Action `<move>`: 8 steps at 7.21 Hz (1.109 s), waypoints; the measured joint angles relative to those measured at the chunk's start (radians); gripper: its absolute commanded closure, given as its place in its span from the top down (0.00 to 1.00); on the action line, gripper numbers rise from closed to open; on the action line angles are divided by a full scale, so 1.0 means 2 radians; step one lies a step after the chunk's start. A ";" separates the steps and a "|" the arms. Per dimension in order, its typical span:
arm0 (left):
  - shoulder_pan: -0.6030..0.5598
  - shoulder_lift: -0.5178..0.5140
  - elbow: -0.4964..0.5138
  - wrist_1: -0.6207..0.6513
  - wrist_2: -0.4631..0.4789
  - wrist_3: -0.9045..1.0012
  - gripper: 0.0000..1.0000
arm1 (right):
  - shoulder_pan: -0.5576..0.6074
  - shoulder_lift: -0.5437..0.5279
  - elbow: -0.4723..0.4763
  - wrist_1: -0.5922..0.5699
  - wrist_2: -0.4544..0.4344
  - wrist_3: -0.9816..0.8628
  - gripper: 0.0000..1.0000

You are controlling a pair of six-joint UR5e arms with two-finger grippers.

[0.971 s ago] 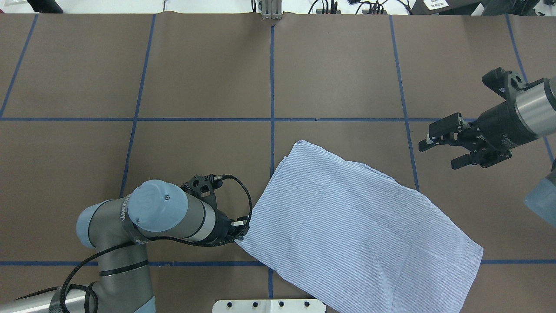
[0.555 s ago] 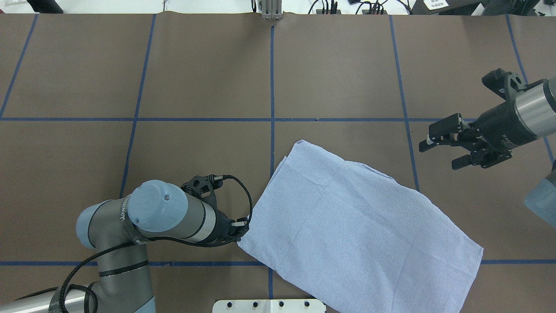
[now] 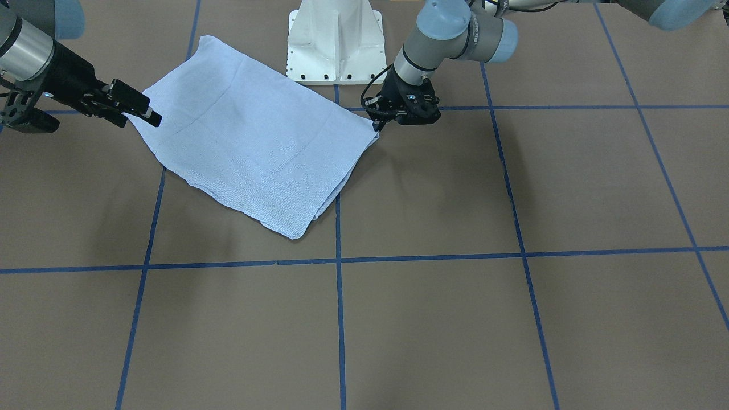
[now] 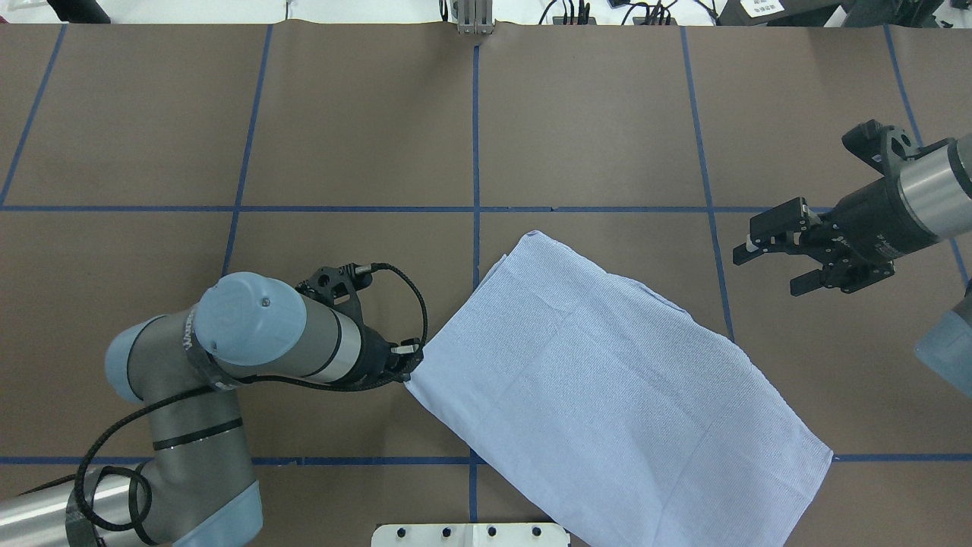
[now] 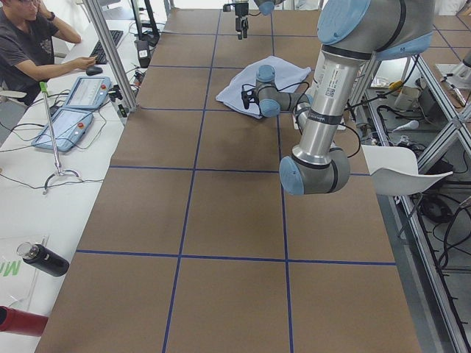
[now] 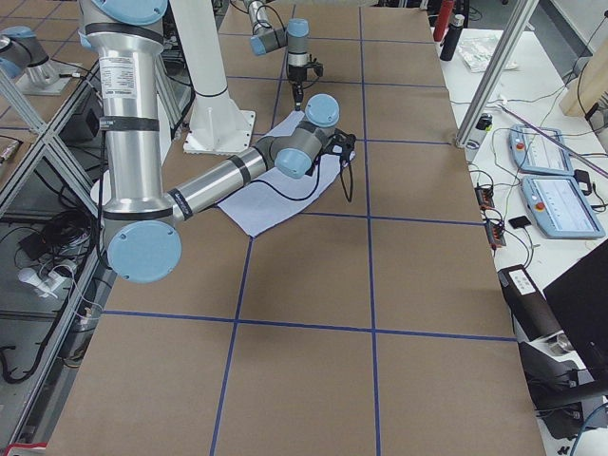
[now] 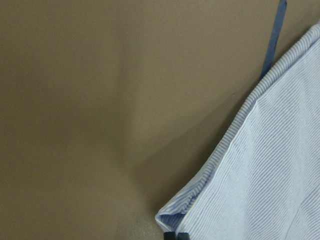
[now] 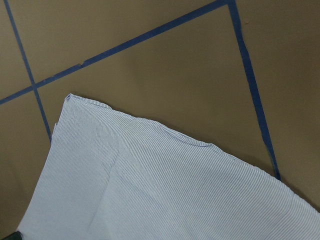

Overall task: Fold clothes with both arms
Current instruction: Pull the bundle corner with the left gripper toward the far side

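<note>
Wide brown paper-covered bench (image 4: 342, 114), gridded with blue tape lines. Flat on it, near the robot's edge and right of centre: light blue, finely white-striped shirt (image 4: 607, 380), folded into a slanted rectangle. Silver-grey tubular left arm (image 4: 304, 353) with light blue joint caps, low beside the shirt's left corner. Matching right arm (image 4: 926, 190), raised at the bench's right side. Black left end effector (image 4: 406, 363): clamps that corner, fingers closed on the cloth. Black right end effector (image 4: 771, 266): hovers wide open, holds nothing, apart from the shirt.
</note>
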 measured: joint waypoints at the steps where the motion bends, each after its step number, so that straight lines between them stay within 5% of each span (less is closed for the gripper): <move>1: -0.023 -0.005 0.010 0.009 0.013 0.015 0.00 | 0.000 0.001 0.000 0.000 0.000 0.000 1.00; 5: -0.095 -0.123 0.167 -0.006 0.078 0.098 0.00 | 0.000 0.000 0.000 0.001 -0.011 0.001 1.00; 8: -0.132 -0.191 0.300 -0.115 0.112 0.143 0.00 | 0.005 0.000 0.000 0.001 -0.015 0.001 1.00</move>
